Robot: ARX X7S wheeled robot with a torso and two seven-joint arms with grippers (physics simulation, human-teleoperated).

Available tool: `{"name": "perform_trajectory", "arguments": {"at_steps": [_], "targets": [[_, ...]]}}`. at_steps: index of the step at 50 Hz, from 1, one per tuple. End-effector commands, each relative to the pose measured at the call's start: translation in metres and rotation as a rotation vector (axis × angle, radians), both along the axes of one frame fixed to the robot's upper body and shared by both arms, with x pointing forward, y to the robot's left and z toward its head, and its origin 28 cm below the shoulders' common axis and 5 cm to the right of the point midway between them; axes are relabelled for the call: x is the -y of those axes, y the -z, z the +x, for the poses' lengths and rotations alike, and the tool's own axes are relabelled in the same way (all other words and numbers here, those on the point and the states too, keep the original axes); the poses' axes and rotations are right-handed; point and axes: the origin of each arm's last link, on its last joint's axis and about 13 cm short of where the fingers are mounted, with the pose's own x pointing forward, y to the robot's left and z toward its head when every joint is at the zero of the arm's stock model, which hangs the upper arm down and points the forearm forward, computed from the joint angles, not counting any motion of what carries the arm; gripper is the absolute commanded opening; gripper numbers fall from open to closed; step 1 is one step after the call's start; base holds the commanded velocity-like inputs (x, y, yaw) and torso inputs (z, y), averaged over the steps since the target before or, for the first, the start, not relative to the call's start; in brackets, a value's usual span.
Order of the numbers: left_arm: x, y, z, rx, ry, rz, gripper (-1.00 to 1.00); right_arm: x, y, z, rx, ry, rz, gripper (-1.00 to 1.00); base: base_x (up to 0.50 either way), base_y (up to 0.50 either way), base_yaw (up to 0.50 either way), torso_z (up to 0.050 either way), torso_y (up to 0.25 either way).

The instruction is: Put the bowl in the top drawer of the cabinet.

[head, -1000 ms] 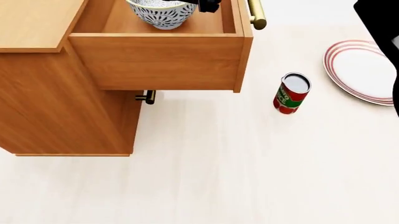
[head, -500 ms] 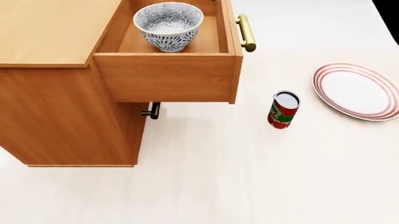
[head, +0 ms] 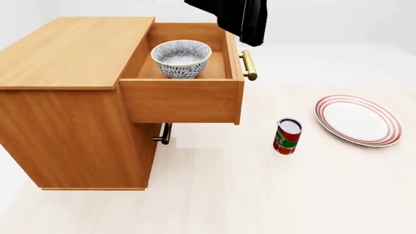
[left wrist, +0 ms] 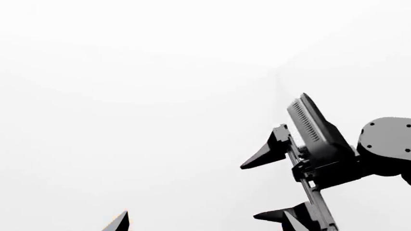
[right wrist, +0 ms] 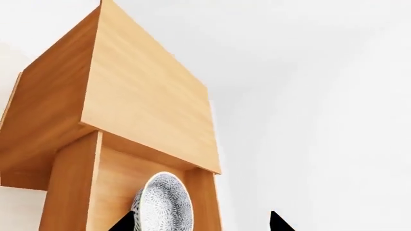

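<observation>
Inside the top drawer (head: 182, 100) I see the bowl (head: 181, 58), stiff, breakable, rim-grippable; right hand (right wrist: 202, 224) released, empty.

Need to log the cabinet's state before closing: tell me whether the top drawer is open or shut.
Open. The top drawer is pulled well out of the cabinet, its inside exposed from above, with the bowl sitting upright in it.

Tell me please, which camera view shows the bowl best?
The head view shows the bowl best: it is seen whole, upright, inside the open top drawer. The right wrist view catches the bowl at the picture's edge, partly cut off and seen at a slant. The left wrist view does not show it at all.
</observation>
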Motion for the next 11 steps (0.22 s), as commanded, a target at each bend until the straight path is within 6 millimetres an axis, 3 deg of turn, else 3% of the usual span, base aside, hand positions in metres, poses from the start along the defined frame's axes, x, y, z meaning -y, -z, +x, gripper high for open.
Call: {"name": "perform_trajectory", "arguments": {"at_steps": [1, 11], "targets": [[0.0, 0.001, 0.001, -0.007, 0.0, 0.0, 1.0, 0.038, 0.045, -0.048, 0.053, 0.095, 0.162, 1.0, 0.0, 0.0, 0.0, 0.0, 0.25], [0.0, 0.003, 0.003, -0.011, 0.0, -0.001, 1.0, 0.082, 0.053, -0.098, 0.106, 0.257, 0.318, 1.0, 0.0, 0.0, 0.0, 0.0, 0.25]]}}
